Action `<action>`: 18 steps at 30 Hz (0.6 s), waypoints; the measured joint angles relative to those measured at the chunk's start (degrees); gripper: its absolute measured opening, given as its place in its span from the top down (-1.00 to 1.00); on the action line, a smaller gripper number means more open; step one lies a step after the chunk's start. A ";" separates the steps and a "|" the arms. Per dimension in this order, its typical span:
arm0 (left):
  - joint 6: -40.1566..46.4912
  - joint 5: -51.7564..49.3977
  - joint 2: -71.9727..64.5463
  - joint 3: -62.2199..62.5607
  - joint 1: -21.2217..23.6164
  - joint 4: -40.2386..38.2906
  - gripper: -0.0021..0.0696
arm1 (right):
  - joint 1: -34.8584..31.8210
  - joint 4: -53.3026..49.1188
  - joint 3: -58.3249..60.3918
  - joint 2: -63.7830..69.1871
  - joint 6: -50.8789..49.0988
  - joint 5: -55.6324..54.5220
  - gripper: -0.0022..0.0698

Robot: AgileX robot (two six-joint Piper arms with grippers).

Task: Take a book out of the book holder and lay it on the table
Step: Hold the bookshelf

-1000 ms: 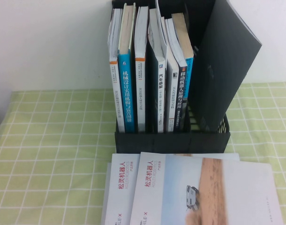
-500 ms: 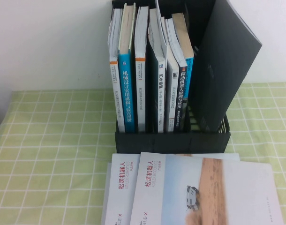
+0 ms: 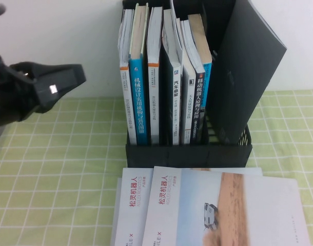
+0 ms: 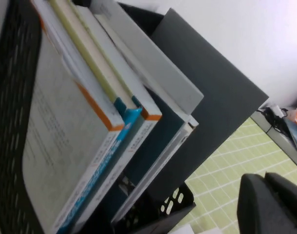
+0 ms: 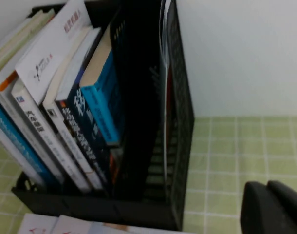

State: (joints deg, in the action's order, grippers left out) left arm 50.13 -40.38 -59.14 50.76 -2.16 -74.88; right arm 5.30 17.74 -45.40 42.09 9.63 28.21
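Note:
The book (image 3: 249, 72), large, thin and charcoal-grey, leans in the rightmost slot of the black book holder (image 3: 187, 154), its top tilted right. The left wrist view shows its grey back (image 4: 212, 107) past the holder's slotted wall (image 4: 12, 97). The right wrist view shows it edge-on (image 5: 165, 97) inside the holder (image 5: 180, 122). My left gripper (image 3: 74, 77) hovers left of the holder above the checked table (image 3: 54, 164), shut on nothing (image 4: 264, 183). My right gripper (image 5: 268, 190), out of the high view, is right of the holder over the cloth, shut and empty.
Several upright books (image 3: 161, 77) fill the holder's left slots. Two white books with a desert photo (image 3: 218, 210) lie flat in front of the holder. A white wall stands behind. Cables and clutter (image 4: 289, 122) lie beyond the table's edge.
My left arm has come into the high view from the left, where no arm showed before. The books and the holder have not moved.

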 joint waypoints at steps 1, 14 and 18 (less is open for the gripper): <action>2.88 0.26 -1.79 0.31 -1.01 -2.89 0.95 | 0.00 2.53 1.15 1.75 0.11 -1.16 0.95; 21.78 15.41 -24.55 15.61 -27.14 -6.18 0.95 | 0.00 40.65 3.16 21.48 35.62 -9.85 0.95; 23.42 15.20 -32.43 22.29 -29.66 -6.30 0.95 | 0.00 61.24 3.25 24.35 56.90 -10.65 0.91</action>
State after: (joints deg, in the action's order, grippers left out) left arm 73.55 -25.17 -91.57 73.04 -31.82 -81.18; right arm 5.30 78.98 -42.15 66.44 66.53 17.56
